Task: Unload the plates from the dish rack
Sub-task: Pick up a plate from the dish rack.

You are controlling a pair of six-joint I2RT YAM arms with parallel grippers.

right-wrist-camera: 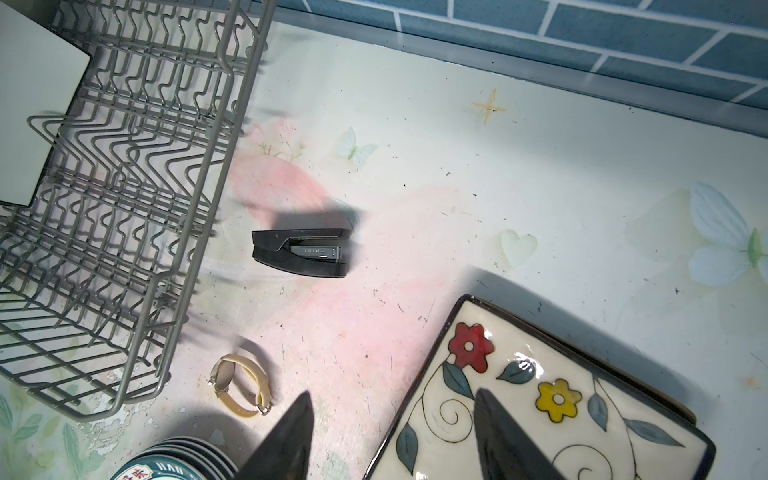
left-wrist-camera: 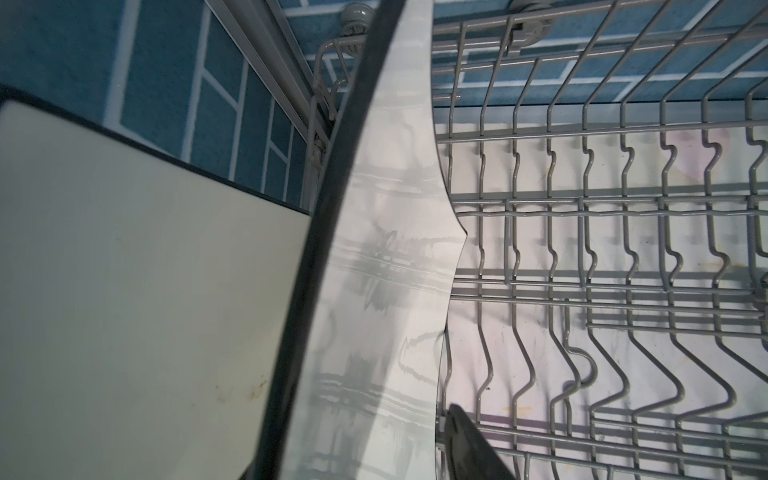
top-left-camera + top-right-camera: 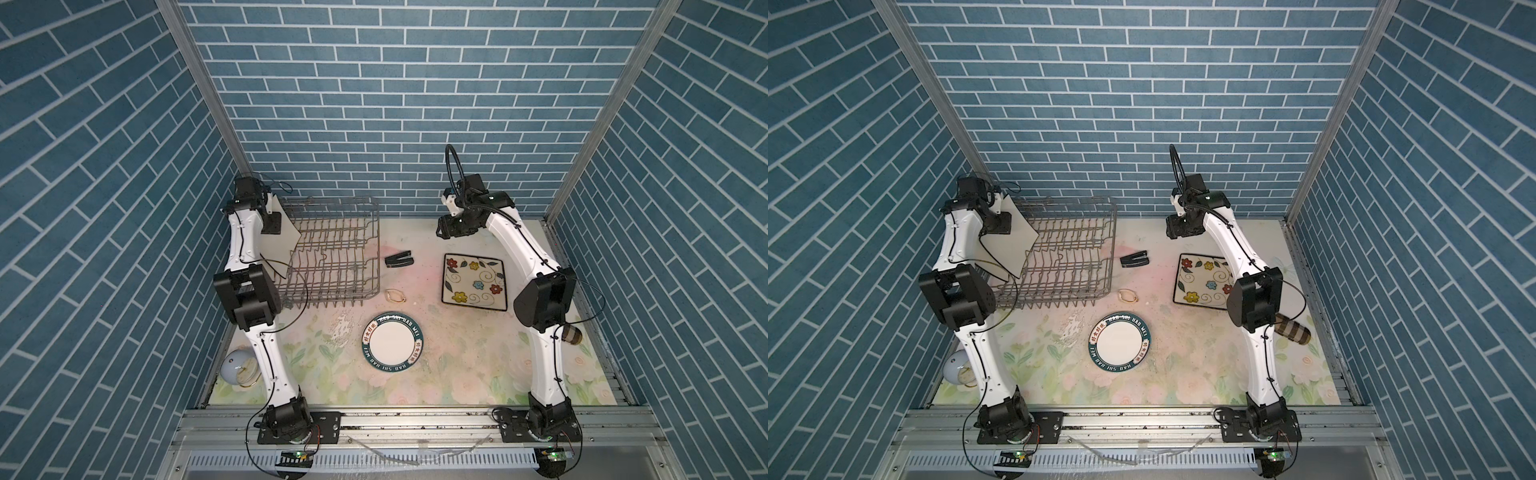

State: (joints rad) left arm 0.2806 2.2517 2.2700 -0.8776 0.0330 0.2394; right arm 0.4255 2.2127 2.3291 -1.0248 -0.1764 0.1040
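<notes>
Over the counter [image 3: 457,374] in both top views, the dish rack [image 3: 336,253] is holding almost nothing. A cream plate [image 3: 289,235] is leaning tilted at its far left corner, while the flowered plate [image 3: 473,280] and the round plates [image 3: 392,347] are lying outside it.

Through the left wrist view, that plate's dark edge is running past my left fingers [image 2: 467,451], with a second cream plate [image 2: 124,291] just beside. I cannot tell whether I am clamping the first one.

Through the right wrist view, my right fingers [image 1: 503,440] are spread and empty.

I am judging this the lift-out step; it takes a firm pinch and a rise clear of the tines.
</notes>
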